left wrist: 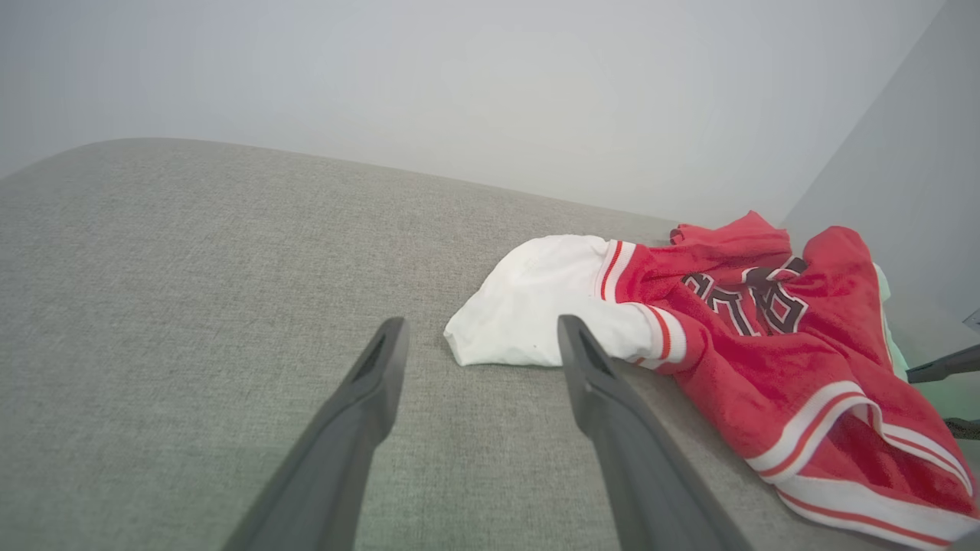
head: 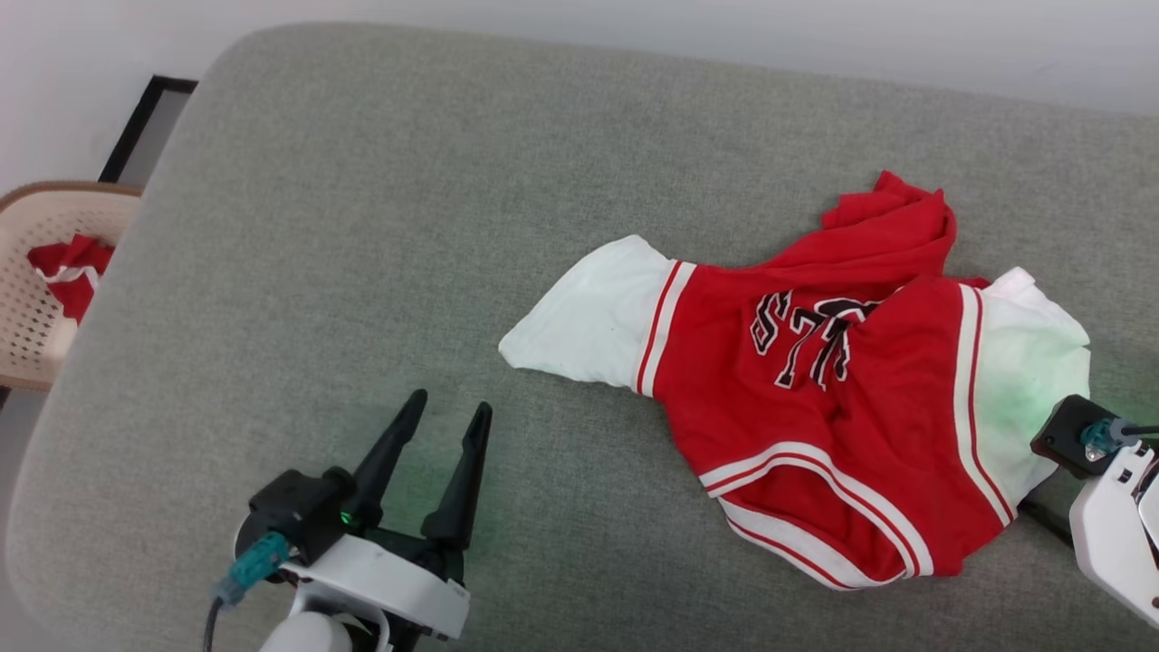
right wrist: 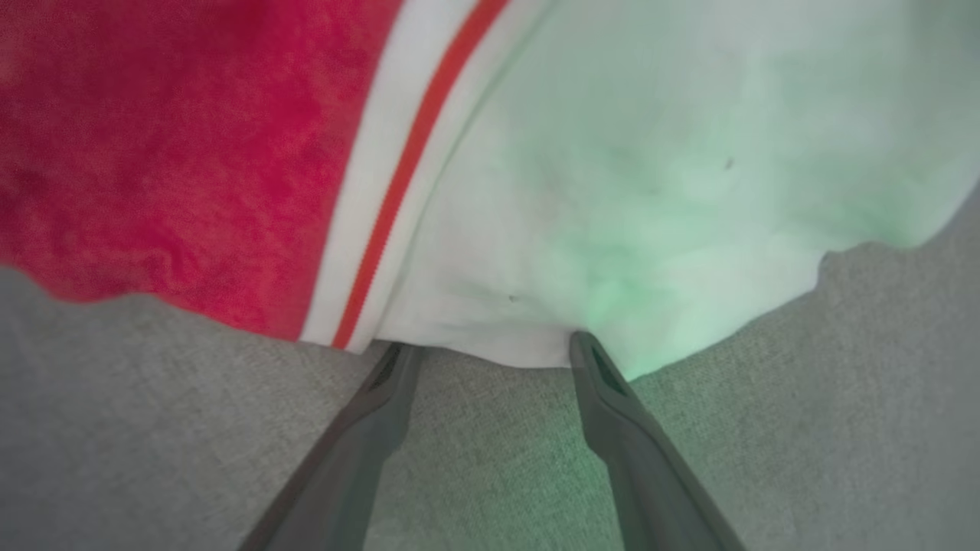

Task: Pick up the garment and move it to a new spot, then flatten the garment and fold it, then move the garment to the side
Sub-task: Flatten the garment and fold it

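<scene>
The garment [head: 815, 389], a red jersey with white sleeves, striped trim and black lettering, lies crumpled on the right half of the grey cushion [head: 380, 235]. My left gripper [head: 450, 407] stands open over bare cushion, a short way left of the white sleeve [left wrist: 536, 314]; in the left wrist view its gripper [left wrist: 482, 333] points at that sleeve's tip. My right gripper [right wrist: 490, 344] is open, its fingertips at the edge of the other white sleeve [right wrist: 651, 191]. In the head view its wrist [head: 1109, 489] and a finger show at the garment's right edge.
A beige plastic basket [head: 36, 272] holding red cloth stands off the cushion's left edge. A pale wall runs behind the cushion. The cushion's left half is bare grey fabric.
</scene>
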Controlling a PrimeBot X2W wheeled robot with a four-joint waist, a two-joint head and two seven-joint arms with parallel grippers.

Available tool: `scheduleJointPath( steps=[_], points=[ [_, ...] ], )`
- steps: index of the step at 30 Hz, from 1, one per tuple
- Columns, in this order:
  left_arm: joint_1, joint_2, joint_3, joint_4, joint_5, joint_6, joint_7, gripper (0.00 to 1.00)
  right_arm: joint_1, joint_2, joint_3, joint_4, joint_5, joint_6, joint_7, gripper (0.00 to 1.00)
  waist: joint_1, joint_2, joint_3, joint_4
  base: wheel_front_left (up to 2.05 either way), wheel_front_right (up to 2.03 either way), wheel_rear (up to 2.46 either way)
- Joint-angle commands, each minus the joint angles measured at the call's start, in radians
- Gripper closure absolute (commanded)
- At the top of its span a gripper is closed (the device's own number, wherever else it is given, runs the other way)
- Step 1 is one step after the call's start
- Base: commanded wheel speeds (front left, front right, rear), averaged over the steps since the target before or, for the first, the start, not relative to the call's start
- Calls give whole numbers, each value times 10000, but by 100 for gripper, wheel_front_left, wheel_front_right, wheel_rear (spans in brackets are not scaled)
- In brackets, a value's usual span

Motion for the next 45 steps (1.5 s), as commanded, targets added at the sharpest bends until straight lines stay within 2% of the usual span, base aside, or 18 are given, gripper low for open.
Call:
scheduleJointPath(
  steps=[1,2,3,4,5,10,13,15,18,22,25,27,30,35,43,44,45],
  points=[
    [56,-67,136,-20,100,-61,0,0,-162,179,424,308,58,-24,-85,0,0,0,141,57,0,0,0],
    [47,-68,195,-10,146,-81,0,0,-262,205,629,420,57,-27,-128,0,0,0,173,56,0,0,0],
    [26,-74,239,1,172,-93,0,0,-377,245,795,531,88,-29,-169,13,0,0,200,53,0,0,0],
    [0,-78,259,15,187,-106,0,0,-433,302,953,615,199,-32,-202,69,0,0,219,50,0,0,0],
    [-39,-47,293,38,212,-114,0,0,-538,359,1079,669,245,-32,-257,100,0,0,244,34,0,0,0],
    [-384,391,39,64,251,-111,0,0,-875,410,1399,981,255,-35,-502,100,0,0,320,-137,0,0,0],
    [-836,987,-491,219,172,-112,72,0,-1054,487,1446,1071,326,-32,-614,100,0,0,335,-278,0,0,0],
    [-1379,1515,-1095,305,108,-113,508,0,-1167,578,1456,1066,361,-30,-654,100,0,0,326,-371,0,0,0],
    [-2394,2386,-2363,443,-262,-107,1973,0,-1345,668,1490,1050,418,-27,-704,100,0,0,327,-486,0,0,0],
    [-4144,3557,-4366,256,-1482,-90,4529,0,-1478,819,1500,1008,449,-27,-744,100,0,0,414,-649,0,0,0],
    [-5395,4002,-5925,0,-2581,-96,6079,0,-1597,937,1521,966,442,-27,-734,100,0,0,557,-762,0,0,0],
    [-6310,4298,-6857,-186,-3187,-94,6756,0,-1614,1000,1527,909,459,-27,-668,100,0,0,662,-841,0,0,0],
    [-7440,4382,-7865,-128,-3876,-87,6995,0,-1726,1094,1537,768,377,-27,-549,100,0,0,872,-981,0,0,0],
    [-8799,4257,-9184,396,-4523,-90,6756,0,-1822,1218,1569,589,275,-26,-371,100,0,0,1134,-1194,0,0,0],
    [-9225,3806,-9644,1225,-4774,-90,6160,0,-1949,1342,1585,588,240,-29,-348,100,0,0,1244,-1371,0,0,0],
    [-9188,3772,-9647,1319,-4871,-91,6098,47,-1937,1364,1585,589,234,-28,-358,100,0,0,1230,-1390,0,0,0],
    [-9072,3755,-9648,1357,-4827,-91,6183,67,-1928,1387,1587,578,255,-28,-396,100,0,0,1209,-1413,0,0,0]
  ],
)
